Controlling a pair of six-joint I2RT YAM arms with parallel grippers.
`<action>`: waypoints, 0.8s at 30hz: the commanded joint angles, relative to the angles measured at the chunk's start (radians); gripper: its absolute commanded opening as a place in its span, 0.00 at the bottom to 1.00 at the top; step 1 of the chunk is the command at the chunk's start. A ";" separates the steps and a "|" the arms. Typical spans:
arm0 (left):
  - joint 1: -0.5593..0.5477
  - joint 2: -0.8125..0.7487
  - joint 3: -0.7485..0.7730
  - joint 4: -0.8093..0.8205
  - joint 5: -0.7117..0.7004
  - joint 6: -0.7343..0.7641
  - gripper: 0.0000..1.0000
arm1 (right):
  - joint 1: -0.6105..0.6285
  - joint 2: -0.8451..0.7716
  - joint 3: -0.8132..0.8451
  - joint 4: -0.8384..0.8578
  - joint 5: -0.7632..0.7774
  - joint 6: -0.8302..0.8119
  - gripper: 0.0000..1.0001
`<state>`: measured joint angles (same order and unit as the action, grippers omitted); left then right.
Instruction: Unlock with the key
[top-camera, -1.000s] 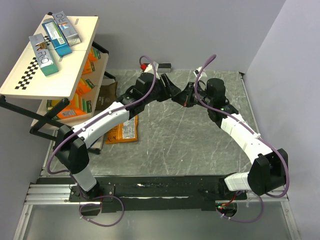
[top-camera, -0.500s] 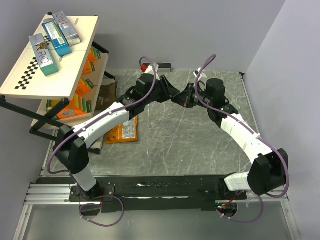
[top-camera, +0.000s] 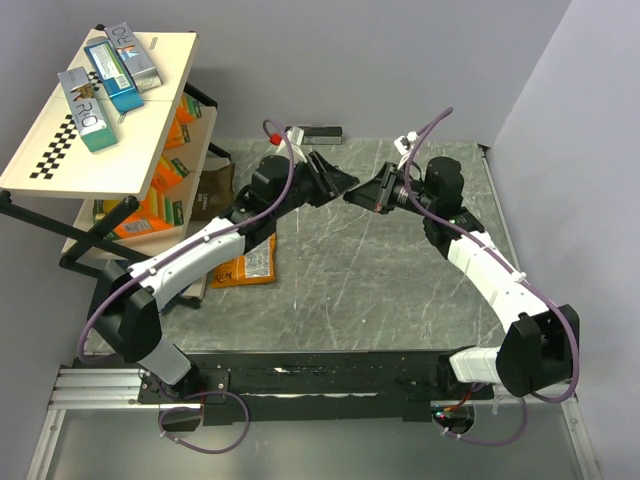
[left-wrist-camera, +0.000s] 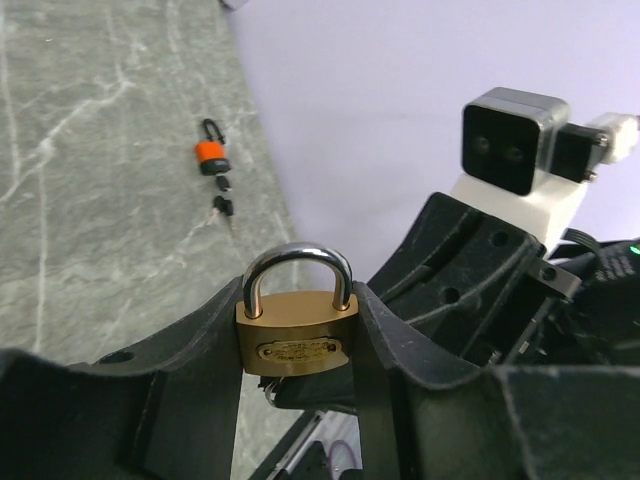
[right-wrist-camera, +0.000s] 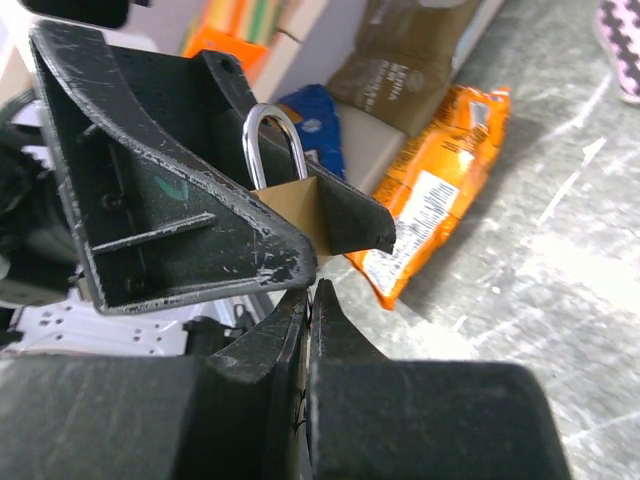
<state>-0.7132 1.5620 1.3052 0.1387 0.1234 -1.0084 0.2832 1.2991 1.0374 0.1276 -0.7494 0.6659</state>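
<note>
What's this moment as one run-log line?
left end effector: holds brass padlock | right end effector: shut, at padlock's base | orange padlock: on table

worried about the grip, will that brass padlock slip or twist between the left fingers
Likely stiff and heavy for its size: the brass padlock looks solid metal. Its smooth flat sides, pinched by the left gripper, might pivot if pushed off-centre.

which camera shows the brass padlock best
Left wrist: the brass padlock faces it squarely, shackle and body clear, clamped in the left gripper. Right wrist sees it edge-on, half hidden behind that gripper. From the top it cannot be made out.
</note>
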 joint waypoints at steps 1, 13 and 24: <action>-0.023 -0.062 -0.047 0.076 0.174 -0.064 0.01 | -0.033 -0.037 0.012 0.231 -0.008 0.080 0.00; -0.023 -0.062 -0.057 0.121 0.272 -0.062 0.01 | -0.047 -0.018 0.041 0.297 -0.065 0.142 0.00; -0.029 0.030 0.135 -0.232 0.243 -0.006 0.01 | 0.019 -0.118 0.131 0.038 0.210 -0.227 0.00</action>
<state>-0.6971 1.5593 1.3685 0.0956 0.2256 -1.0302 0.2642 1.2606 1.0584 0.1402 -0.7853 0.6357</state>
